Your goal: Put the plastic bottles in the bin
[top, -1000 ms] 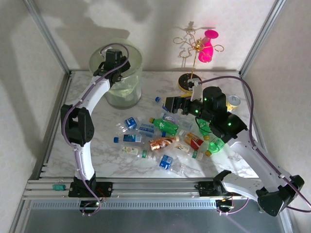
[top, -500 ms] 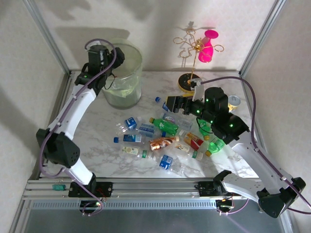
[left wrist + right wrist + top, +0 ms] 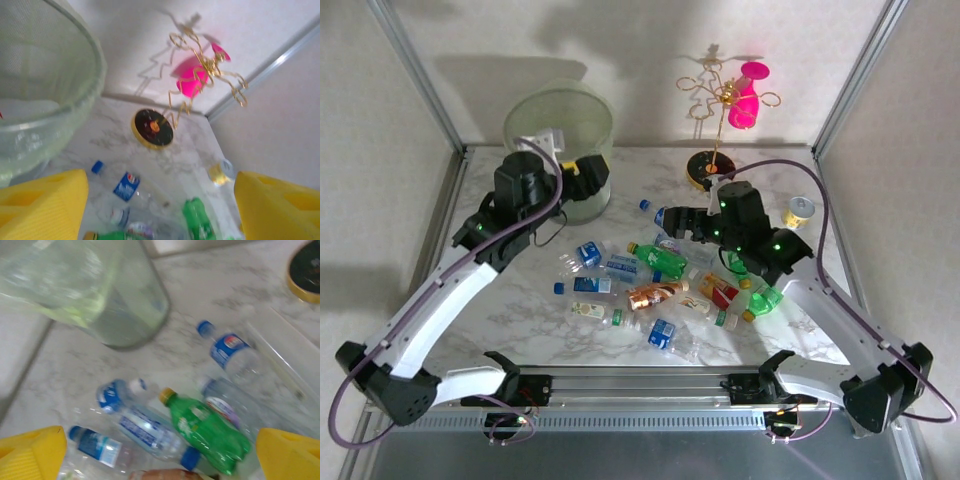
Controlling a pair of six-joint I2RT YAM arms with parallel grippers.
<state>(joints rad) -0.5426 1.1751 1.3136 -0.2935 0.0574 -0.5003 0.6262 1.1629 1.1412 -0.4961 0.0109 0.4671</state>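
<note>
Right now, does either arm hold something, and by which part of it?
Nothing is held. The left fingers stand open and empty beside the bin; the right fingers stand open above the plastic bottles, with nothing between them.

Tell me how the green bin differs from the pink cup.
The bin is pale green and see-through; the pink cup is solid bright pink. The bin is far larger than the cup. The bin stands upright on the table; the cup hangs tilted on the gold wire stand. Both are round, open-topped containers.
</note>
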